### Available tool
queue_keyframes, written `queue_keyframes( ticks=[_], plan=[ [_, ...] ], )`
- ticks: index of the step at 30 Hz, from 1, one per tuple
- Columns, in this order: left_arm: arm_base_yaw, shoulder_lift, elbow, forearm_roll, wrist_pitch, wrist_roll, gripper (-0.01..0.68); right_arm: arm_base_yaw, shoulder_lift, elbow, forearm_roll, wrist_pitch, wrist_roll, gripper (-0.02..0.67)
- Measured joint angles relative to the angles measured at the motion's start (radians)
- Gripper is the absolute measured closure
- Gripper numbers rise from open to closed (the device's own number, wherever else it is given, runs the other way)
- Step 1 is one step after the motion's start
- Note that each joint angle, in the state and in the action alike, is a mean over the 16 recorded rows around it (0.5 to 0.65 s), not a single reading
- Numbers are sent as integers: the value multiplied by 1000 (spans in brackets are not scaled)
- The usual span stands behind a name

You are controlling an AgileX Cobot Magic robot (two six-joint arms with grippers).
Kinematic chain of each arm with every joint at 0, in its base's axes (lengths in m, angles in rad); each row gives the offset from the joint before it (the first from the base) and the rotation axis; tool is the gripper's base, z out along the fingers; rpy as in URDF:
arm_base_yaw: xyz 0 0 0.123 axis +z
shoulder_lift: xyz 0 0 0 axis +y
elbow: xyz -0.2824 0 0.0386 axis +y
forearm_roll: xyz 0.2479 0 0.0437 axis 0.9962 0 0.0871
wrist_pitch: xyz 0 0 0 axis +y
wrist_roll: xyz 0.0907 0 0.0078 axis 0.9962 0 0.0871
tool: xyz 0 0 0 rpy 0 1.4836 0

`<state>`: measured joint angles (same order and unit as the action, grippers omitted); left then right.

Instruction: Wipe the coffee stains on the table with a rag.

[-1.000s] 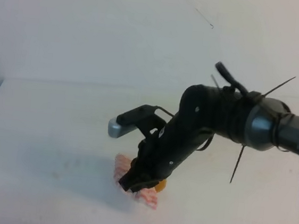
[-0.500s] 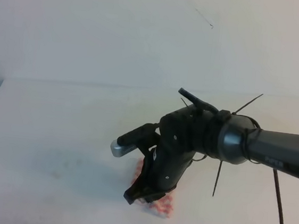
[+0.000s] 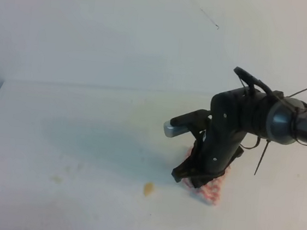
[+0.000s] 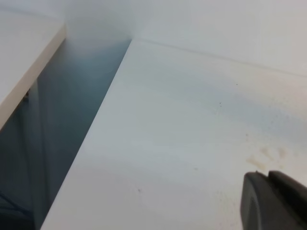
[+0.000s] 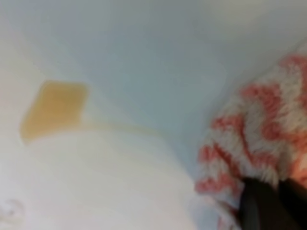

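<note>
Coffee stain, a small glossy orange-brown blob (image 3: 148, 188), sits on the white surface (image 3: 59, 127) left of my soft red-and-white zigzag rag (image 3: 207, 189). My right fingers (image 3: 188, 176) point steeply down, clamped on the rag. I cannot tell my left fingers' (image 4: 273, 201) state.

A: What am I seeing on the table (image 3: 59, 121) right now?

B: From my feed: plain white top, mostly bare. One small orange-brown coffee stain (image 3: 148, 188) near the front, left of centre-right. The rag (image 3: 209, 189), red-and-white zigzag, lies on the surface to the stain's right, apart from it.

A: Anything else on the surface?

B: A faint yellowish smudge (image 3: 56, 179) far left of the stain. The right wrist view shows a thin pale streak (image 5: 124, 128) running from the stain toward the rag. The left edge drops off to a darker gap (image 4: 62, 124).
</note>
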<state>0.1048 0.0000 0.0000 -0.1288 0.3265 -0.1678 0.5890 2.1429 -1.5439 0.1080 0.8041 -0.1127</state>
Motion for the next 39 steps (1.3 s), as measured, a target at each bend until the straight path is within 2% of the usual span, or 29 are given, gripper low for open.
queue_keyframes(
  ticks=[6,12,16,23,30,34,39],
  plan=[
    [0,0,0,0,0,0,672,-4,-45,3,105,-12,-135,623],
    [0,0,0,0,0,0,672,48,-56,4,245,-70,-268,623],
    [0,0,0,0,0,0,672,87,-29,4,294,-109,-283,624],
    [0,0,0,0,0,0,672,108,25,0,170,-157,-123,624],
    [0,0,0,0,0,0,672,36,11,2,-8,-134,40,625],
    [0,0,0,0,0,0,672,-17,-35,18,-66,-117,63,625],
    [0,0,0,0,0,0,672,-67,-114,69,-82,-100,20,626]
  ],
)
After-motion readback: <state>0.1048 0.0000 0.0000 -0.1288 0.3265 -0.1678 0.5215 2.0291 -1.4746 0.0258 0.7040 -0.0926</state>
